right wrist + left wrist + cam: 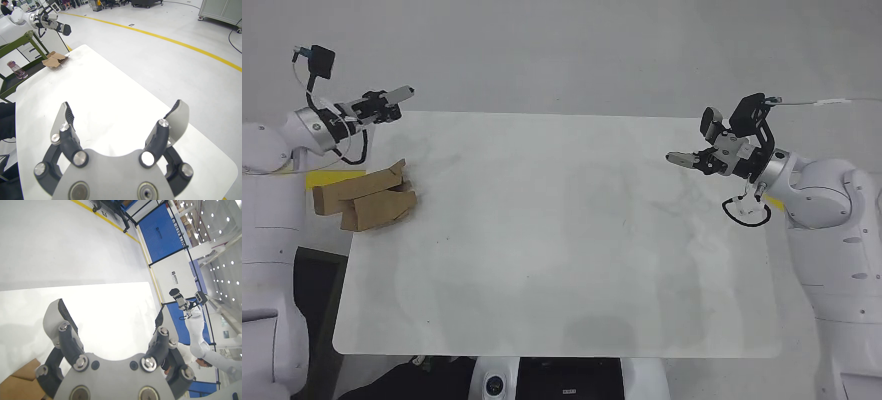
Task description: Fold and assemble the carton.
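Note:
A brown cardboard carton (367, 198) lies partly folded at the table's left edge, some flaps loose; it also shows far off as the carton (54, 60) and as a corner of the carton (20, 376). My left gripper (402, 94) hovers open above the table's far left corner, beyond the carton, with nothing between its fingers (62, 315). My right gripper (680, 158) is held open above the table's right side, far from the carton, its fingers (67, 113) spread with nothing in them.
The white table (562, 240) spreads between the arms. A green cart (22, 55) with a pink bottle (17, 71) stands beside the table's left side. A yellow floor line (170, 40) runs beyond the far edge.

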Tool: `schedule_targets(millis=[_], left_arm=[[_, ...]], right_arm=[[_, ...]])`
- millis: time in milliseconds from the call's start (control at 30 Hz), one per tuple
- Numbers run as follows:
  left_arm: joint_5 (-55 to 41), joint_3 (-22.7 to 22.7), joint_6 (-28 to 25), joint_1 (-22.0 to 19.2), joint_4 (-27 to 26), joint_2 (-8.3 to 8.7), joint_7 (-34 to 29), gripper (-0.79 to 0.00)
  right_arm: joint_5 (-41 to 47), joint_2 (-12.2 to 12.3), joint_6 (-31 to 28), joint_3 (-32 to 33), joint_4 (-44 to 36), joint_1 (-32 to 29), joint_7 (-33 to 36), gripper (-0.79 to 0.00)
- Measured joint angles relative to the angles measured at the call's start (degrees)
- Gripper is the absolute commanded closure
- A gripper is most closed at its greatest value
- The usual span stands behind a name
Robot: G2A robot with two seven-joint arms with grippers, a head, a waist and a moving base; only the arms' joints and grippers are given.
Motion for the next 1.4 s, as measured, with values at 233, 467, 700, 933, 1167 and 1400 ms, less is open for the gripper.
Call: schedule_targets(millis=[233,467,700,933,1167,1400], left_arm=[[3.43,-9.15,4.30,6.47,-3.92,3.20,0.98,-0.785],[8.33,-18.93,9.46,14.54,-9.62,6.02,1.79,-0.785],[6.81,-26.71,16.44,25.07,-12.92,6.65,8.92,-0.785],[0.33,-29.56,19.11,35.19,-16.43,5.50,17.26,-0.785],[-0.94,-31.47,20.59,42.67,-18.55,4.69,24.66,-0.785],[-0.82,-31.75,21.65,47.00,-17.97,4.24,25.94,-0.785]], right_arm=[[0.00,0.00,0.00,0.00,0.00,0.00,0.00,-0.785],[0.00,0.00,0.00,0.00,0.00,0.00,0.00,-0.785],[0.00,0.00,0.00,0.00,0.00,0.00,0.00,-0.785],[0.00,0.00,0.00,0.00,0.00,0.00,0.00,-0.785],[0.00,0.00,0.00,0.00,0.00,0.00,0.00,-0.785],[0.00,0.00,0.00,0.00,0.00,0.00,0.00,-0.785]])
